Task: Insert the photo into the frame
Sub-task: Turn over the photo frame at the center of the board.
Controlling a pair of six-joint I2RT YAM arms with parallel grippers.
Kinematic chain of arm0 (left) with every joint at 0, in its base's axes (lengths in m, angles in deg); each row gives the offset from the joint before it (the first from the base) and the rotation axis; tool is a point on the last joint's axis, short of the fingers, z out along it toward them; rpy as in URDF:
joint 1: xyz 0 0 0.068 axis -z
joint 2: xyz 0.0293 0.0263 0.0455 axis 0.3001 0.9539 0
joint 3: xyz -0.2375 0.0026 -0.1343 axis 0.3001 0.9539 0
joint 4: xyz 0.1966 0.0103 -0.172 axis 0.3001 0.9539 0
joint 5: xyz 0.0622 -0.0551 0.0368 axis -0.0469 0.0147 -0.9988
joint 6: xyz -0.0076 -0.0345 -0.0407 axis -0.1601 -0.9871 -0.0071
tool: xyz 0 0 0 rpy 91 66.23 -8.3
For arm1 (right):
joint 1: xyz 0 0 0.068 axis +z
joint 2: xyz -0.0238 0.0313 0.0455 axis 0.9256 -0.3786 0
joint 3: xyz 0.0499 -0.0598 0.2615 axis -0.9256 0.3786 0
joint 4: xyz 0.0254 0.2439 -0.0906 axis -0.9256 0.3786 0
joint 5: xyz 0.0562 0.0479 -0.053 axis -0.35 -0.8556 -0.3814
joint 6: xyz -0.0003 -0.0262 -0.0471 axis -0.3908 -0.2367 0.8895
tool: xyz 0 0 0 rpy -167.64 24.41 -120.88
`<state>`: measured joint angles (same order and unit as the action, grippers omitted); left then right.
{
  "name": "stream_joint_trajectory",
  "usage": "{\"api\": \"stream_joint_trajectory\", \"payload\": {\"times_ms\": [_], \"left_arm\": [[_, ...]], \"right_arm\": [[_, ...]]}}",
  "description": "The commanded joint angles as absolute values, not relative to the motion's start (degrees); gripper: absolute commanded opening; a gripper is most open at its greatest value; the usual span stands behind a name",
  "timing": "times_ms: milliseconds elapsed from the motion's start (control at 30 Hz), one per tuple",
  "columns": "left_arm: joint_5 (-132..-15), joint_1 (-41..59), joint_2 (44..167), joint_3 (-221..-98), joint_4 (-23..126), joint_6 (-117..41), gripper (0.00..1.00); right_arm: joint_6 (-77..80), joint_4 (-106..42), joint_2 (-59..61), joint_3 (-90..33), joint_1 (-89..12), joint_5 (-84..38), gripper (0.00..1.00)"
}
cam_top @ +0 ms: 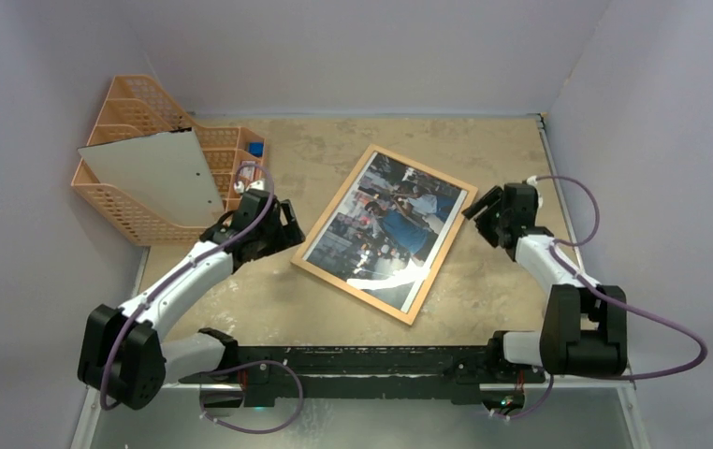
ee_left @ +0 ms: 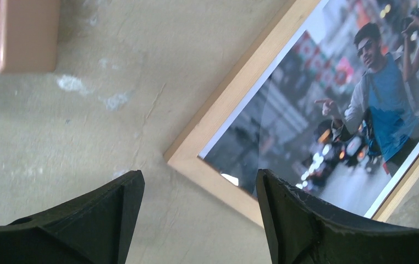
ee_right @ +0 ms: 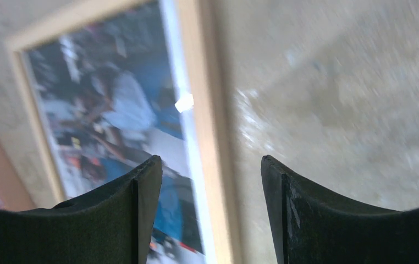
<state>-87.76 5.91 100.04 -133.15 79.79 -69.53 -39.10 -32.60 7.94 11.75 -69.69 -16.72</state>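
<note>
The photo, a city street print with a man in a blue shirt, lies inside the light-wood frame at the table's middle, set at an angle. My left gripper is open and empty, just left of the frame's left edge. In the left wrist view its jaws stand apart over the frame's near corner, with the photo beyond. My right gripper is open and empty at the frame's right corner. In the right wrist view the frame's edge runs between its jaws, with the photo to the left.
An orange mesh organizer stands at the back left with a pale grey sheet leaning in it; its corner shows in the left wrist view. Grey walls close in the table on three sides. The arm bases sit on a black rail at the near edge.
</note>
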Motion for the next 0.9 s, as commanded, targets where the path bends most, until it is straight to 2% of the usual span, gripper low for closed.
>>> {"api": "stream_joint_trajectory", "payload": {"times_ms": [0,367,567,867], "left_arm": [[-85.9,5.9,94.9,-128.1,81.4,-73.5,0.78],[-80.2,12.2,91.8,-117.4,71.6,-81.4,0.78],[-80.3,13.8,93.9,-114.8,67.1,-83.9,0.78],[-77.9,13.9,97.6,-113.5,60.7,-84.8,0.81]], "right_arm": [[-34.8,-38.0,4.8,-0.1,-69.8,-15.5,0.69],[-18.4,-35.2,-25.2,-30.0,-69.7,-22.5,0.69],[-13.2,-34.8,-32.4,-35.7,-69.7,-24.2,0.69],[-7.2,-33.0,-39.1,-37.1,-69.7,-30.1,0.69]]}}
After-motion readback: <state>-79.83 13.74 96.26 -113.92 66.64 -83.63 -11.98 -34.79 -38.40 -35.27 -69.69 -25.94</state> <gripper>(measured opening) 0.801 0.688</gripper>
